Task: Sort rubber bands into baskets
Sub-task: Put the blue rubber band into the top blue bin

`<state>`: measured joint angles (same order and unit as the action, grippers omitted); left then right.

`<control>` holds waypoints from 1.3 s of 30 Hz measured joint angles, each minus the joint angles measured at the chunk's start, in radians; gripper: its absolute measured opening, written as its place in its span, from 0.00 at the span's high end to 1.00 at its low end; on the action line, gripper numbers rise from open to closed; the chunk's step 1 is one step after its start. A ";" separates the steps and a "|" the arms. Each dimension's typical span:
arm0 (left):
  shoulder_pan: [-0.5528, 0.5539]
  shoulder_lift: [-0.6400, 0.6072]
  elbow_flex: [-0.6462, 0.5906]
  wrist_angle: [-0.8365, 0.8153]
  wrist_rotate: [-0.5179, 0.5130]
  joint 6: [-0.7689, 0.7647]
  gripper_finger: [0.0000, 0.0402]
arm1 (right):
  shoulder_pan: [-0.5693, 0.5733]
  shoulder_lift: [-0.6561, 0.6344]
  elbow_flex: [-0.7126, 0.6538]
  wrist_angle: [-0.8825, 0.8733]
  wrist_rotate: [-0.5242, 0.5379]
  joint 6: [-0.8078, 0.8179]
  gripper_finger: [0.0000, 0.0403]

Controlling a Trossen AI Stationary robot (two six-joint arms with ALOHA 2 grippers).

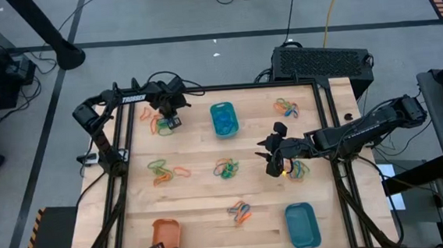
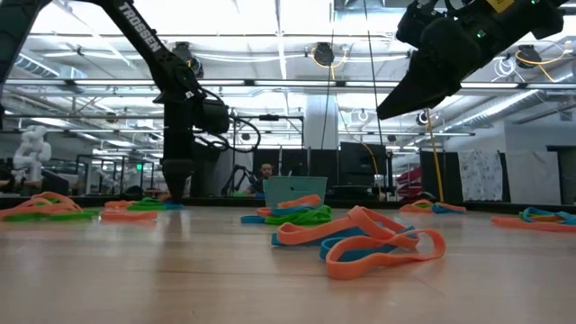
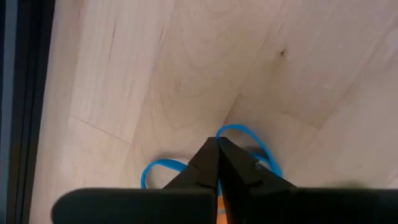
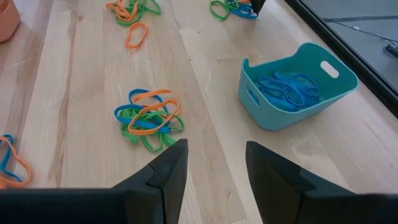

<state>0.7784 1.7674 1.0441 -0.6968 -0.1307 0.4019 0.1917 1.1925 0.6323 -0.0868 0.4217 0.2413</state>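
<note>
While the wooden table [image 1: 212,211] carries three baskets, we see the left gripper [image 3: 217,149] pinched shut on a blue band [image 3: 245,134] at its far left corner; soft, light loops like this want a firm nip across one strand. The right gripper [image 4: 214,168] hovers open mid-table.

Black jointed arms [image 1: 110,100], white "TROSSEN" lettering

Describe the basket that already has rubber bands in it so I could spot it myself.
Look at the wooden table from above, along its far edge near the middle. There stands a teal basket holding blue rubber bands. The other teal basket and the orange basket sit at the near edge.
</note>
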 joint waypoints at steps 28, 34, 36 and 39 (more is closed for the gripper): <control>-0.182 -0.353 0.001 0.346 0.285 -0.203 1.00 | 0.000 0.000 0.000 0.008 -0.001 0.007 0.61; -0.283 -0.263 0.001 0.541 0.285 -0.235 1.00 | 0.000 0.000 0.000 0.008 -0.003 0.015 0.61; -0.305 -0.230 0.001 0.620 0.284 -0.267 1.00 | 0.000 0.000 0.000 0.008 -0.003 0.018 0.61; -0.329 -0.187 0.001 0.709 0.284 -0.285 1.00 | 0.000 0.000 0.000 0.007 -0.004 0.019 0.61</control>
<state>0.4495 1.5806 1.0451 0.0122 0.1535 0.1173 0.1917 1.1927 0.6323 -0.0798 0.4175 0.2604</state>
